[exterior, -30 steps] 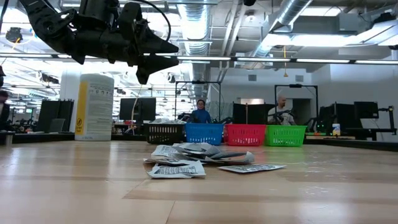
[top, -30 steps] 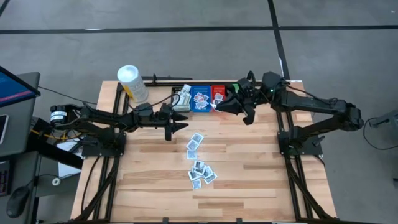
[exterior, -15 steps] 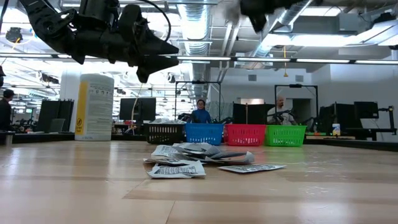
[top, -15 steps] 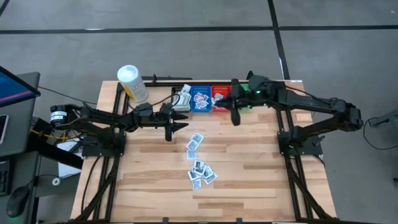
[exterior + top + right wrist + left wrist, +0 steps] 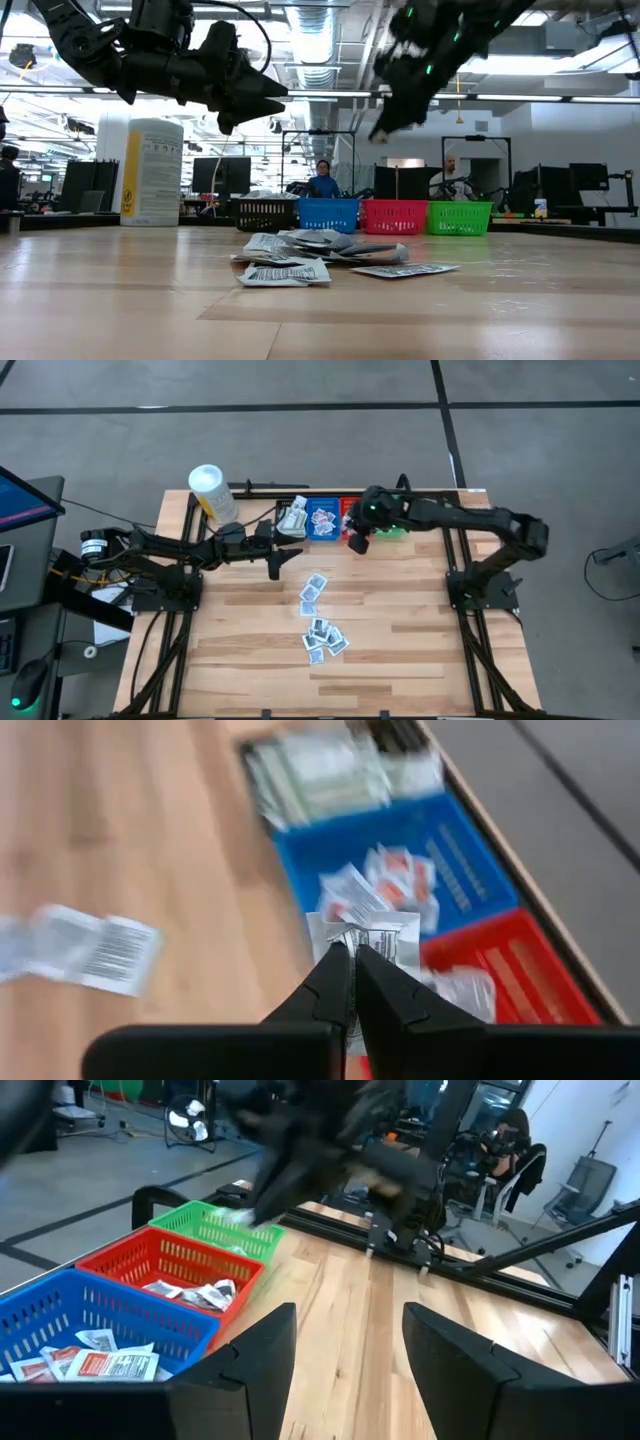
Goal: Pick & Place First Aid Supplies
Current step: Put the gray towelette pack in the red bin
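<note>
A robotics lab: exposed ceiling ducts (image 5: 470,20), monitors (image 5: 222,172), seated people (image 5: 322,180)

Pale striped wood table (image 5: 400,650), white packets (image 5: 322,632) marked blue and dark below the grippers, black bin (image 5: 291,520), blue bin (image 5: 323,517), red bin (image 5: 150,1265), green bin (image 5: 215,1230), white tub (image 5: 213,494) labelled yellow, dark arms.

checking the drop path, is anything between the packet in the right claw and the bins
Nothing visible. The right claw is shut on a packet and hangs in open air above the red bin and blue bin; both bins are open-topped. The left claw waits open, off to the side.
</note>
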